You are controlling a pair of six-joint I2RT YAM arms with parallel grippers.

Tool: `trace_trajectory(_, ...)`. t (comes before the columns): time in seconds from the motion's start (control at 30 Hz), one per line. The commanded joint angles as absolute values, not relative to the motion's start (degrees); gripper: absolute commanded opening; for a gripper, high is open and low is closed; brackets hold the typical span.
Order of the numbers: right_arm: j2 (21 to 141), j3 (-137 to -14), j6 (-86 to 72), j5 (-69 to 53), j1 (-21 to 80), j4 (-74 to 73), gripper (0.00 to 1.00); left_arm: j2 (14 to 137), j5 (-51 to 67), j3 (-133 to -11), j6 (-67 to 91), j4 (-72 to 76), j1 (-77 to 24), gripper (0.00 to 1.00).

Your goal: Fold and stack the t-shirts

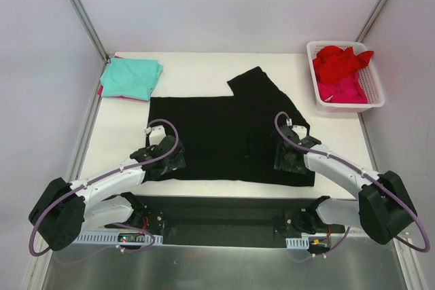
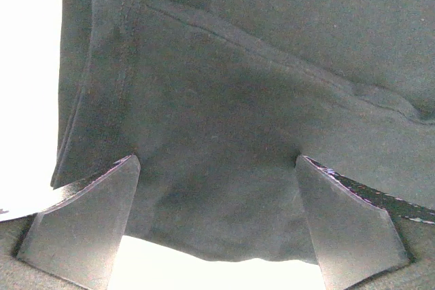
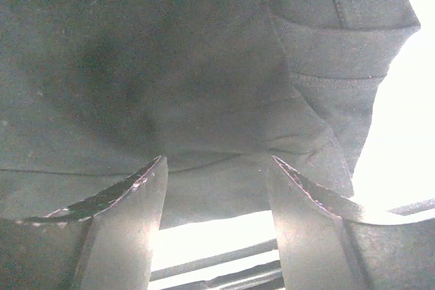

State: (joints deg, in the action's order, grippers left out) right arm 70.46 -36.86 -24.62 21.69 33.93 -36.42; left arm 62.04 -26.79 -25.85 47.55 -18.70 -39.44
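Your black t-shirt (image 1: 224, 134) lies spread across the middle of the worktop (image 1: 204, 69), with one sleeve pointing to the far side. Its near hem runs close to the worktop's near edge.

Your left hand (image 1: 168, 162) sits low over the near left corner of that shirt. Its fingers (image 2: 88, 222) are spread as wide as they go. The black cloth lies flat between and beyond them, and nothing is pinched.

Your right hand (image 1: 289, 161) is down at the near right corner. Its fingers (image 3: 115, 236) stand apart, closer together than the left pair, with the folded corner and its stitched hem just beyond the tips. No cloth is gripped there either.

The teal t-shirt (image 1: 130, 76) rests folded at the far left corner, on top of something pink that shows only as a sliver. The red t-shirt (image 1: 338, 62) and the pink t-shirt (image 1: 343, 89) lie crumpled in the white basket (image 1: 378, 86) at the far right.
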Motion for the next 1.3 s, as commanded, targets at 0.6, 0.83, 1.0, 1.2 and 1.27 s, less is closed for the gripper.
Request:
trace_trajectory(0.6, 74.3, -49.1, -17.5, 19.3, 33.7, -28.1, 0.71, 71.9, -30.3, -46.4, 36.8, -15.9, -40.6, 0.99)
trace_trajectory(0.83, 81.6, -48.8, -15.9, 17.0, 29.6, -22.6, 0.71, 74.8, -24.2, -39.4, 35.1, -3.4, -34.1, 0.99)
trace_trajectory(1.0, 83.5, -48.5, -15.1, 14.9, 27.1, -21.3, 0.71, 76.6, -21.8, -37.4, 33.1, -0.4, -30.4, 0.99)
trace_trajectory(1.2, 83.8, -49.3, -14.5, 14.1, 25.9, -21.2, 0.71, 79.2, -16.9, -33.5, 33.8, 6.3, -26.9, 0.99)
trace_trajectory(1.27, 84.5, -50.3, -14.2, 13.8, 25.8, -21.4, 0.71, 80.9, -16.6, -33.4, 33.7, 7.6, -26.9, 0.99)
